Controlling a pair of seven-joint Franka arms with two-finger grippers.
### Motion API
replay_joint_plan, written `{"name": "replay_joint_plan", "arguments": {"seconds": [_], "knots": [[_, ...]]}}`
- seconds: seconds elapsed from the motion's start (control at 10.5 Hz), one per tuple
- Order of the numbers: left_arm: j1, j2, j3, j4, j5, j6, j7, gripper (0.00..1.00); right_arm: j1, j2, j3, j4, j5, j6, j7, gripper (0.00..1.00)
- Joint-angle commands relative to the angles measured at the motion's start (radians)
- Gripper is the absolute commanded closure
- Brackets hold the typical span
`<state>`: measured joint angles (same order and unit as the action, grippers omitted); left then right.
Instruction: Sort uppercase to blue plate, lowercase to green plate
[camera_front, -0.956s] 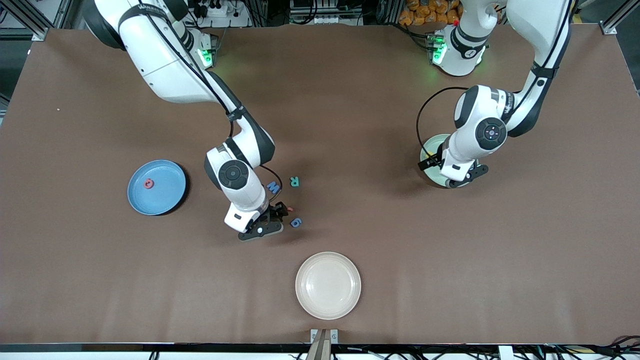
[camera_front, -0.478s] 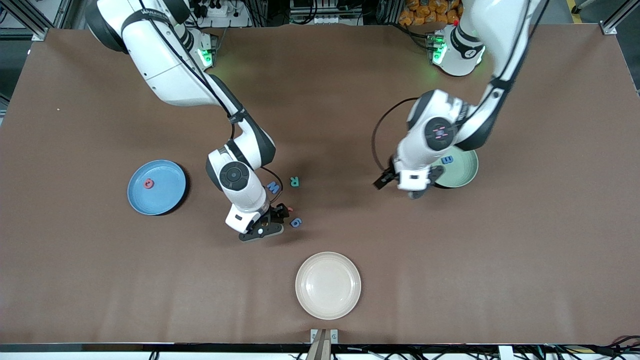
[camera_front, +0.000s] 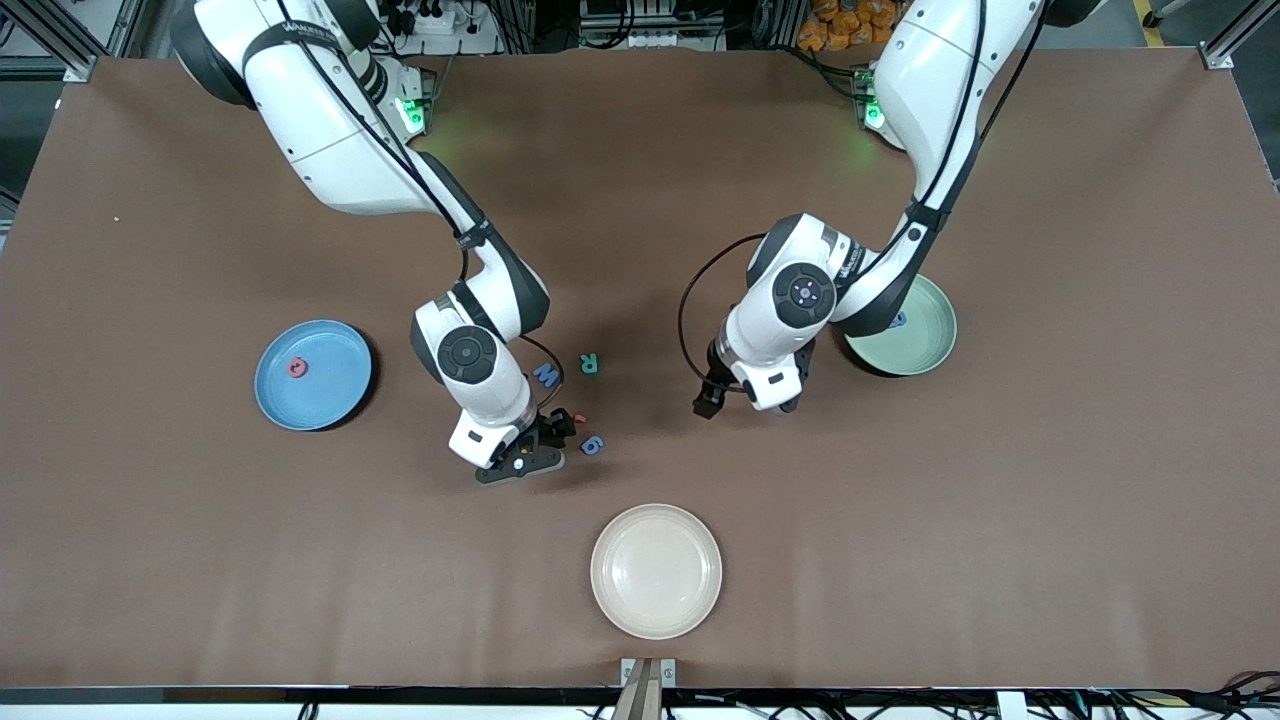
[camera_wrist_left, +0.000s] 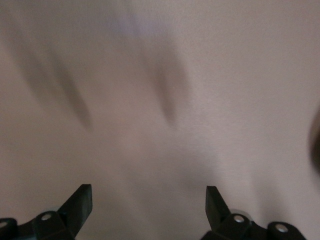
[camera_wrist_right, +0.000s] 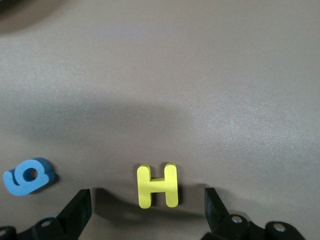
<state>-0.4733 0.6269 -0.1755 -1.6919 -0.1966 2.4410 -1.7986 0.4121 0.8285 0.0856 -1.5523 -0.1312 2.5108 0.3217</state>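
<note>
Right pincer (camera_wrist_right: 145, 212) is held released, low over the yellow H (camera_wrist_right: 157, 185) on the bench (camera_front: 900, 550), beside the blue g (camera_front: 592, 445). Left pincer (camera_wrist_left: 148, 205) is released over bare bench near the green plate (camera_front: 925, 345). Red Q (camera_front: 297, 368) is seen in the blue plate (camera_front: 335, 395).

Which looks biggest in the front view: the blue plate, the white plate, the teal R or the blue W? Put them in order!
1. White plate, though it lies nearest the camera.
2. Blue plate.
3. Blue W and teal R: tiny and look about alike, so no ranking between them.
</note>
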Motion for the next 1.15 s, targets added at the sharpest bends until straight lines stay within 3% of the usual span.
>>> {"name": "replay_joint_plan", "arguments": {"seconds": [0.0,0.1,0.19,0.29,0.38,0.48,0.86,1.05], "knots": [[-0.028,0.051,0.016,0.082,-0.066,0.056,-0.201,0.00,-0.003,0.017,-0.001,0.023,0.012,-0.001,0.005,0.00],[-0.050,0.081,0.018,0.130,-0.069,0.078,-0.287,0.00,-0.003,0.017,-0.001,0.023,0.012,-0.001,0.007,0.00],[-0.074,0.108,0.031,0.156,-0.069,0.095,-0.348,0.00,-0.001,0.017,-0.003,0.021,0.012,-0.001,0.007,0.13],[-0.085,0.117,0.033,0.158,-0.079,0.127,-0.369,0.00,-0.003,0.015,-0.003,0.018,0.016,-0.001,0.008,0.62],[-0.084,0.120,0.033,0.156,-0.140,0.141,-0.367,0.02,-0.006,0.014,-0.003,0.011,0.016,0.000,0.008,0.94],[-0.084,0.120,0.033,0.156,-0.161,0.141,-0.358,0.02,-0.007,0.012,-0.003,0.005,0.016,0.002,0.010,1.00],[-0.071,0.122,0.028,0.172,-0.222,0.165,-0.314,0.09,-0.032,-0.015,-0.003,0.003,0.019,0.000,0.008,1.00],[-0.076,0.151,0.028,0.225,-0.302,0.168,-0.317,0.09,-0.085,-0.102,-0.013,-0.073,0.021,-0.067,0.011,1.00]]}}
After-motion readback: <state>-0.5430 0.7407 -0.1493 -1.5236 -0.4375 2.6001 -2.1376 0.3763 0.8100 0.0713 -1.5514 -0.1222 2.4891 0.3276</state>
